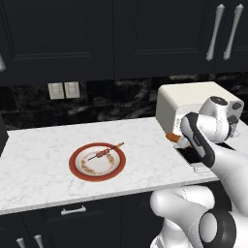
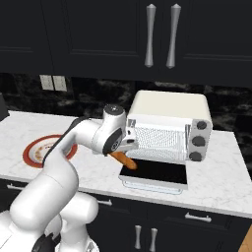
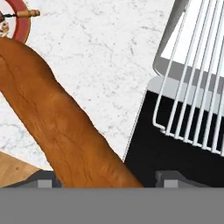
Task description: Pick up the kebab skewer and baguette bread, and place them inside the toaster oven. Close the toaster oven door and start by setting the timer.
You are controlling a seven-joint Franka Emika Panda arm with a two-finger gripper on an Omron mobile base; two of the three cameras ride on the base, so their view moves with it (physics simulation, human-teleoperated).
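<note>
Baguette bread [image 3: 61, 118]: thick orange-brown loaf with a wrinkled crust, running diagonally from upper left of the hand view down to bottom centre between the two dark fingertips [image 3: 173, 178]. In right base view, seen as a short orange stub [image 2: 124, 160] sticking out below the wrist at frame centre, tilted, over the left front corner of the lowered toaster oven door [image 2: 157, 172]. In left base view, only an orange end visible [image 1: 172, 138] at centre right, just left of the arm. Pincer [image 3: 107, 178] set fairly wide with the loaf between the fingers; contact on the pads hidden at the frame edge, so grip looks held but cannot confirm squeeze. Toaster oven [image 2: 170, 125]: cream-white box, rounded top, three knobs down the right side, door folded down flat onto the counter [image 2: 216, 172], dark glass facing up, wire rack [image 3: 197, 74] showing inside, upper right of hand view. Kebab skewer [image 1: 105, 153]: thin stick with small reddish-brown chunks, lying across the red-rimmed plate [image 1: 75, 167] at lower left centre of left base view, well apart from the oven; wooden tip poking over the plate rim at top left of hand view [image 3: 27, 13]. White marbled counter under everything.
</note>
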